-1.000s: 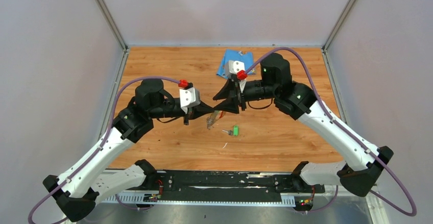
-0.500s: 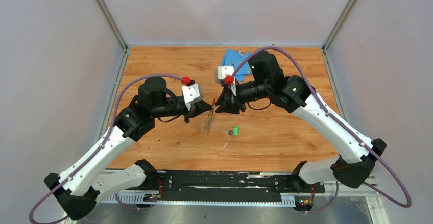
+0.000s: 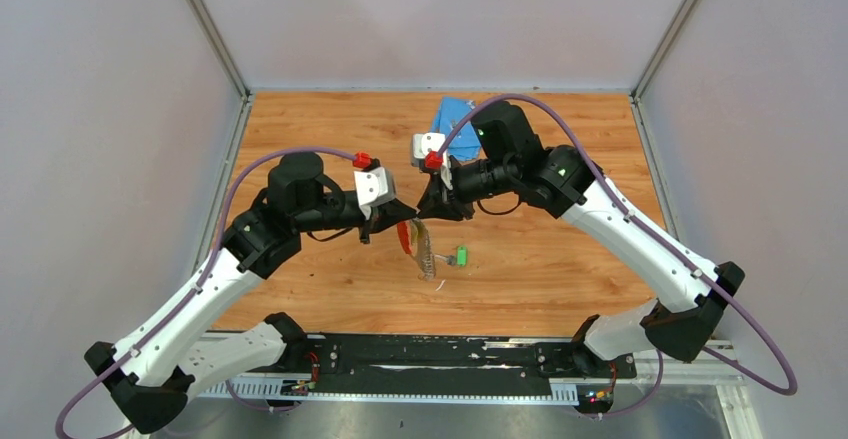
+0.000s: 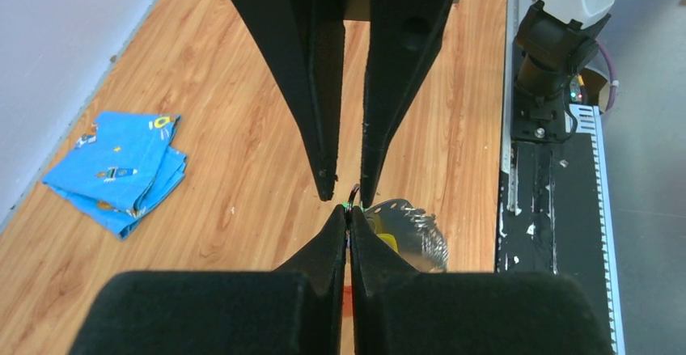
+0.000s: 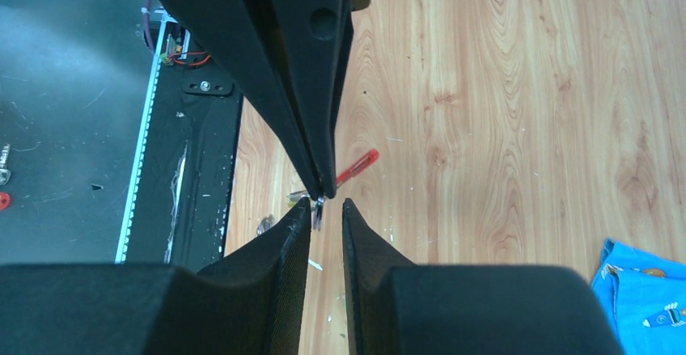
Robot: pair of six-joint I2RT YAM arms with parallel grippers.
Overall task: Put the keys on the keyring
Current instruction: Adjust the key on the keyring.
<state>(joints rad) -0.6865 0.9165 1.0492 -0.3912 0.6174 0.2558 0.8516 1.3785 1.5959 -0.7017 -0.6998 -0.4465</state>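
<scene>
Table point(image 3: 560, 269): orange-brown wood with darker flowing grain. Cloth point(image 4: 117, 169): bright blue, printed with small yellow, white and dark figures. Keyring point(image 3: 422, 247): silvery-clear body with a separate long red piece beside it. Green key point(image 3: 462, 256): green head, silver shank. Yellow key point(image 4: 387, 242): only a yellow patch shows, set against the silver of the keyring. Left gripper point(image 4: 348, 209) and right gripper point(image 5: 326, 203): matte black fingers, no marking. Arms point(image 3: 190, 309): white links, black joints and wrists, small green lights on the right one. Cables point(image 3: 290, 154): purple. Clips point(image 3: 361, 160) at the wrists: red. Walls point(image 3: 100, 109): plain pale grey-lilac. Rail point(image 3: 450, 354) at the near edge: black, scuffed with white flecks.
</scene>
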